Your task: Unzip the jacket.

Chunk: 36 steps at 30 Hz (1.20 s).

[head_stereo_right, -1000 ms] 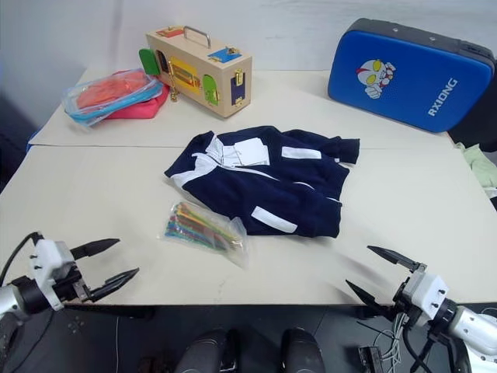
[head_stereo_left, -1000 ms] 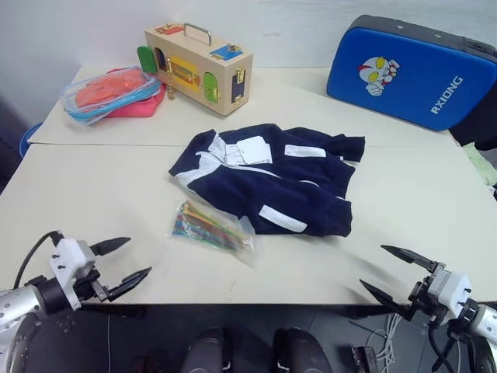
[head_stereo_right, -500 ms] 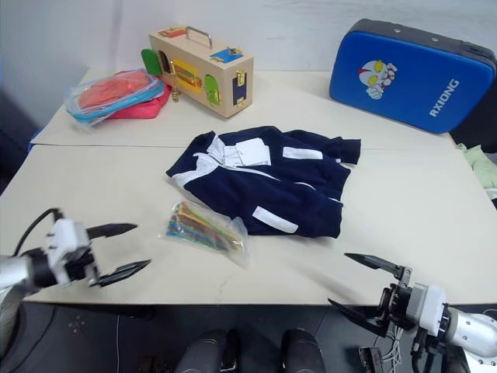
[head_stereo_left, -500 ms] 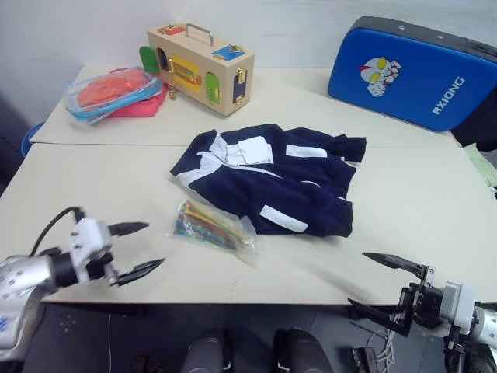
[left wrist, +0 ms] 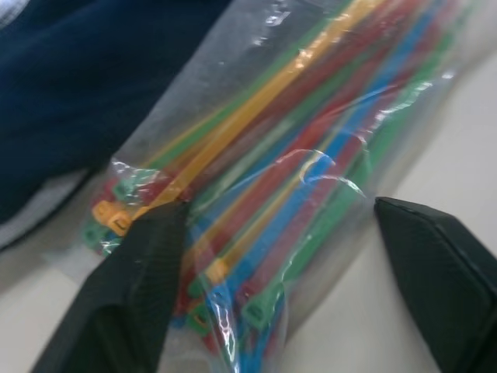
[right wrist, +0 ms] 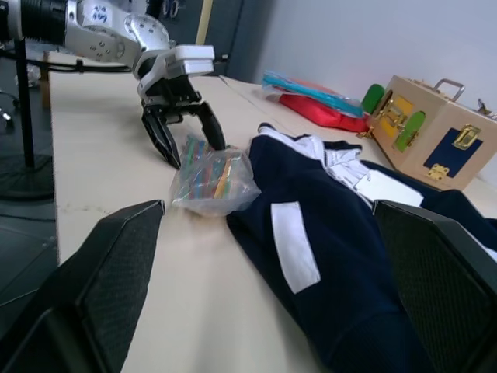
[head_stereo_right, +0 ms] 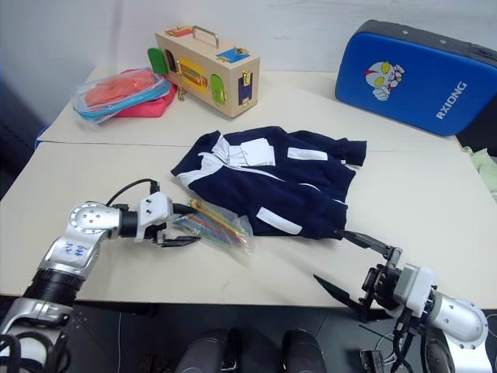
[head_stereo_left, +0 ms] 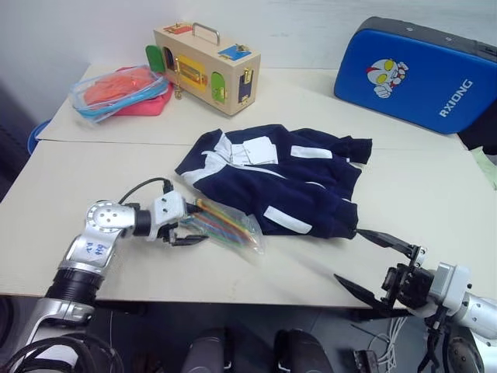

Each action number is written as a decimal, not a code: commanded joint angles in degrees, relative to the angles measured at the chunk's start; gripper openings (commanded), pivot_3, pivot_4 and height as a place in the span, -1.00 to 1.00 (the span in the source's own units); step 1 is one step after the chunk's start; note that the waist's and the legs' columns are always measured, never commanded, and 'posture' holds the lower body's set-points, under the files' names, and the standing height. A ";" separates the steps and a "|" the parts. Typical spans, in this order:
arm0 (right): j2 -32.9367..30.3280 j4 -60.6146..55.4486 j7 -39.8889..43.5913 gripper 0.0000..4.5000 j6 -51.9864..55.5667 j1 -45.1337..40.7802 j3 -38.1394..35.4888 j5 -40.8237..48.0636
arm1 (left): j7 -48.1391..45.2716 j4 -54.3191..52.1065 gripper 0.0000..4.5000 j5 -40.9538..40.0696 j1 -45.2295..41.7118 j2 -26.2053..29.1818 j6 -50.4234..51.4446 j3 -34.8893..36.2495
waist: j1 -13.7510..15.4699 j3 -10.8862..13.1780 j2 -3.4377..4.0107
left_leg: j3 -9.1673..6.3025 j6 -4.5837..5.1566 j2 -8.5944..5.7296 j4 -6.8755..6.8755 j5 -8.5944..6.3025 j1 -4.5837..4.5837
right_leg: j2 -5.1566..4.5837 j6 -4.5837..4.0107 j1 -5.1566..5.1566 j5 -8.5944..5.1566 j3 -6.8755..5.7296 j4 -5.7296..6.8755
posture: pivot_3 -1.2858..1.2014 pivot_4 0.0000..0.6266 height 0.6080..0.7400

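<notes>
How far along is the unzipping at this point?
Nothing on the zipper looks done: the jacket lies folded on the table, untouched. In hand: the left claw is open, its fingers straddling the end of a clear bag of coloured cable ties beside the jacket. The right claw is open near the table's front edge. Left: reaching the zipper and pulling it open.

A small navy blue jacket (head_stereo_left: 279, 175) lies flat and rumpled at the middle of a pale table (head_stereo_left: 419, 186), white collar trim toward the robot's left, white paper tags on its chest, white rectangular patches across its front, zipper closed.
</notes>
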 commanded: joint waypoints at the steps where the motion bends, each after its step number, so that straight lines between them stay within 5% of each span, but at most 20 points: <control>1: 0.24 -2.19 -1.27 1.00 0.46 0.34 -0.37 0.09 | -0.45 2.08 0.21 1.36 0.40 -0.61 -0.53 -1.25 | -0.01 0.00 0.00 | -0.02 0.01 0.00 0.00 0.00 0.00 | -0.02 0.00 0.00 0.00 -0.01 -0.02 | 0.03 -0.52 1.00; 6: -0.22 -3.44 -1.85 1.00 2.31 -0.01 0.47 0.49 | -1.68 -2.52 -0.42 -1.54 7.83 2.10 -0.99 2.22 | -0.38 -0.01 0.01 | -0.03 0.00 0.01 -0.02 0.00 0.05 | -0.03 0.00 0.03 0.00 0.00 0.00 | 0.03 -0.52 1.00; 11: -0.38 -5.78 -1.77 1.00 5.23 -2.22 2.49 1.88 | 3.13 -14.99 -0.94 -15.18 24.59 1.78 2.83 20.76 | -2.89 -0.01 0.03 | -0.06 -0.08 0.16 -0.12 -0.03 0.12 | 0.06 -0.01 0.04 -0.01 0.03 0.05 | 0.03 -0.52 1.00; 17: 0.14 -8.04 -0.28 1.00 7.90 -7.48 9.15 1.02 | 18.85 -20.06 -0.96 -27.02 39.57 -3.49 12.49 45.90 | -2.81 0.06 -0.15 | -0.28 -0.07 0.22 -0.05 -0.04 0.11 | 0.01 -0.04 0.08 -0.03 -0.02 -0.10 | 0.03 -0.52 1.00; 24: 3.60 -4.20 -5.90 1.00 12.36 -16.62 15.41 -5.31 | 33.38 -12.62 -0.96 -25.78 37.61 -2.40 21.11 53.03 | -0.41 0.01 -0.24 | -0.32 -0.17 0.06 -0.05 -0.33 0.07 | -0.12 -0.05 0.05 -0.03 -0.01 -0.12 | 0.03 -0.52 1.00; 28: 2.94 -4.27 -8.38 1.00 14.18 -18.06 16.02 -8.60 | 36.26 -7.82 -0.41 -21.74 34.22 1.14 21.70 51.39 | 0.00 -0.06 -0.36 | -0.32 -0.30 0.02 -0.05 -0.30 -0.06 | -0.10 -0.04 0.02 -0.03 0.00 -0.25 | 0.03 -0.52 1.00; 34: 0.58 -6.71 -14.94 1.00 19.89 -17.45 12.17 -11.93 | 41.64 -5.61 0.46 -21.06 31.45 4.92 19.90 58.44 | -0.94 -0.13 -0.48 | -0.27 -0.43 0.05 -0.10 -0.35 -0.06 | -0.07 -0.04 -0.04 -0.03 0.03 -0.25 | 0.03 -0.52 1.00; 36: -1.49 -7.41 -12.77 1.00 21.23 -16.56 11.09 -9.74 | 36.99 -10.03 0.58 -20.44 32.43 6.01 14.37 58.22 | -1.34 -0.13 -0.48 | -0.27 -0.46 0.06 -0.13 -0.36 -0.06 | -0.07 -0.04 -0.05 -0.03 0.02 -0.25 | 0.03 -0.52 1.00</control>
